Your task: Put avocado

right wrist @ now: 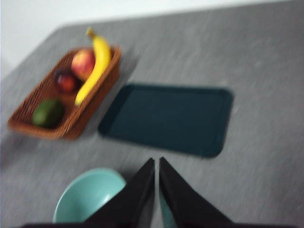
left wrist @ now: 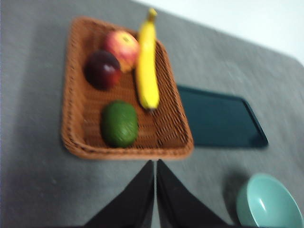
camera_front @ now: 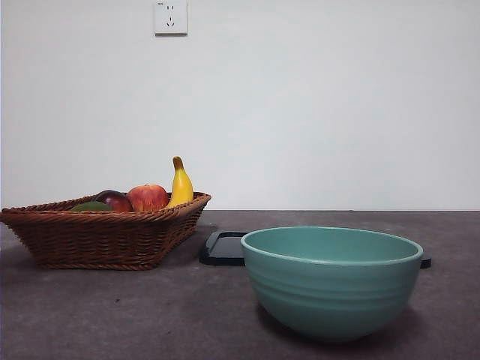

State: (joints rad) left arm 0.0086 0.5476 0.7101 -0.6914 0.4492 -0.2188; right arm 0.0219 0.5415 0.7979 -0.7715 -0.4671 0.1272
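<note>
Avocado point(left wrist: 119, 123), dark green, smooth and oval, lies in the brown woven wicker basket point(left wrist: 71, 95) on the surface, untouched. The left gripper point(left wrist: 155, 164) hangs above and near it, jaws narrowed to a slit; the right gripper point(right wrist: 156, 161) likewise. Judged: reaching hasn't begun; next, opening and descending.

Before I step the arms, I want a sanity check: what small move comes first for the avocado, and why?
Probably open the left gripper and lower it toward the dark green oval avocado. Its jaws are shut, above the brown wicker basket's near rim, with the avocado nearest.
</note>
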